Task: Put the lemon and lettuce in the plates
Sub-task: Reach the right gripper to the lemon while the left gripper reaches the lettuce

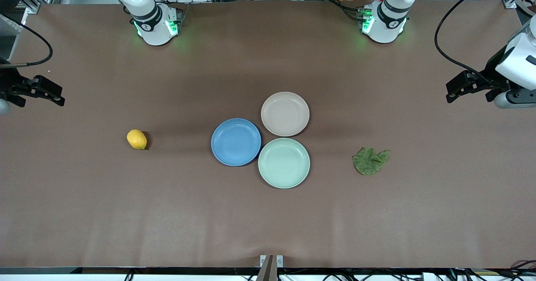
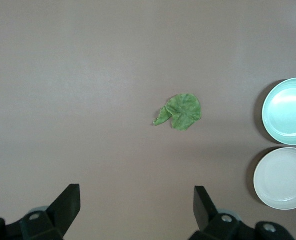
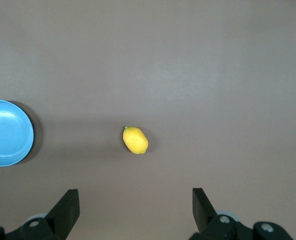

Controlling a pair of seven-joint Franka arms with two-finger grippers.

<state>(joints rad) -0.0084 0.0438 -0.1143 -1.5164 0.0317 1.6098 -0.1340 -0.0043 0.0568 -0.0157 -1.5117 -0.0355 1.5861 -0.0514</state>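
Brown matting covers the whole worktop point(image 1: 268, 214), and nothing on it has been touched yet. Three plates sit clustered at the middle, rims touching or nearly so: the blue plate point(image 1: 236, 142), the beige-pink plate point(image 1: 285, 114) and a mint-green plate point(image 1: 284, 163) nearest the front camera. The lemon point(image 1: 137, 139) lies alone toward the right arm's end, well apart from the blue plate. The lettuce point(image 1: 370, 160) lies crumpled toward the left arm's end, well apart from the mint-green plate.

Both arms wait high at the table's ends. The right gripper point(image 3: 135, 210) hangs above the lemon with its fingers spread wide and empty; the left gripper point(image 2: 137, 210) hangs above the lettuce, fingers equally wide and empty.

Trouble I would expect: the smooth oval lemon could roll or squirt out of a pinch. The flat leaf gives little to grab, so fingers might scrape the mat or lift only an edge. With plates so tightly packed, the leaf could easily end up in the mint-green one.
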